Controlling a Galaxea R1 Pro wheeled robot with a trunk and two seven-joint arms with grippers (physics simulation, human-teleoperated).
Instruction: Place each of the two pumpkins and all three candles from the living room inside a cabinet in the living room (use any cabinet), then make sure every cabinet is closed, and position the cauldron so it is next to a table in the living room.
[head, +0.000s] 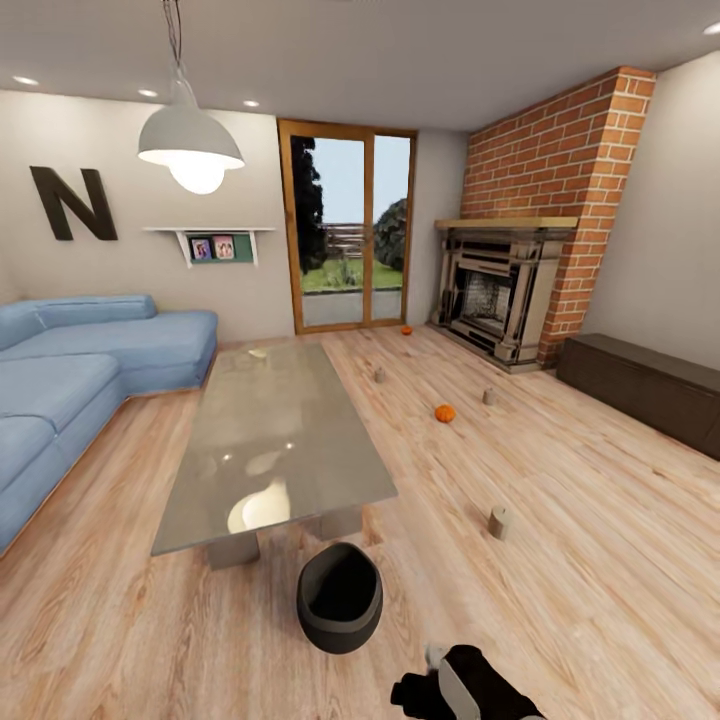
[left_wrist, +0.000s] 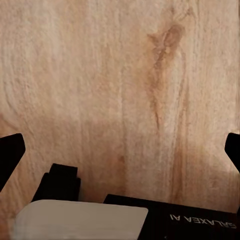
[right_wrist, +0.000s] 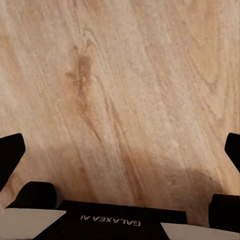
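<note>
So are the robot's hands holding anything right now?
Left gripper: jaws wide open, holding nothing, only wood floor between them.
Right gripper: jaws open too, empty.

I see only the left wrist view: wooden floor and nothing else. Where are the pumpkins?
Observer: In the head view both lie on the floor. The nearer pumpkin is to the right of the glass table, and the farther pumpkin is by the fireplace.
Operator: And the candles?
Observer: All three stand on the floor: the nearest candle, the middle candle and the far candle.
Operator: Is the cabinet open?
Observer: The cabinet at the right wall looks closed.
</note>
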